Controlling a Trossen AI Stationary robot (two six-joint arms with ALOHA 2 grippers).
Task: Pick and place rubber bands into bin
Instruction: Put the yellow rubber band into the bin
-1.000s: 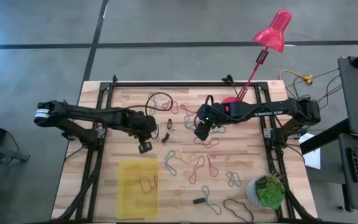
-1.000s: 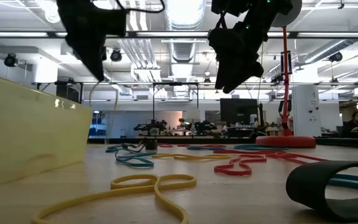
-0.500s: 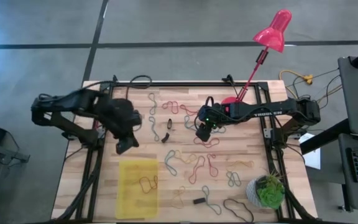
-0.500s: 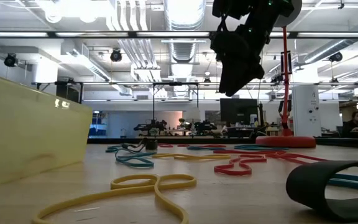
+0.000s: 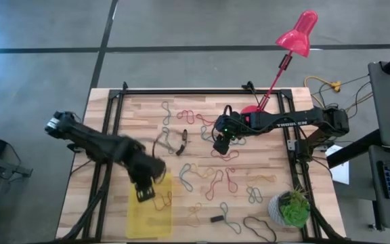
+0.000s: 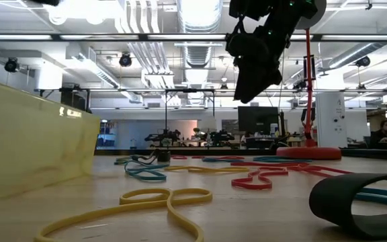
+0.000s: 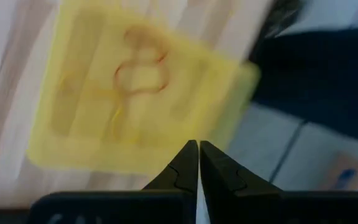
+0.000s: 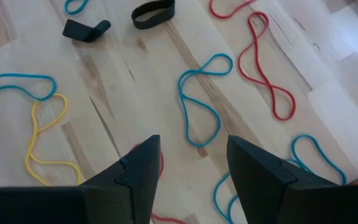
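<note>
The left gripper [image 5: 145, 192], clenched over the bin [image 5: 141, 215], should part well inside its rim; the right gripper [image 5: 221, 144] hangs released above scattered rubber bands [image 5: 208, 177].

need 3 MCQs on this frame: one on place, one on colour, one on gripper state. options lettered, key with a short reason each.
1. Where is the left gripper?
A. over the bin
B. beside the potted plant
C. under the lamp

2. What colour is the desk lamp?
A. green
B. pink
C. black

3. How do the right gripper's fingers stand?
A. shut on a rubber band
B. shut, holding nothing
C. open, holding nothing

Key:
1 A: the high view puts it at the yellow bin's top edge, and the left wrist view looks down into the bin.
2 B: its shade and stem show pink in the high view.
3 C: the right wrist view shows a wide gap between the fingers with bare table wood in it.
</note>
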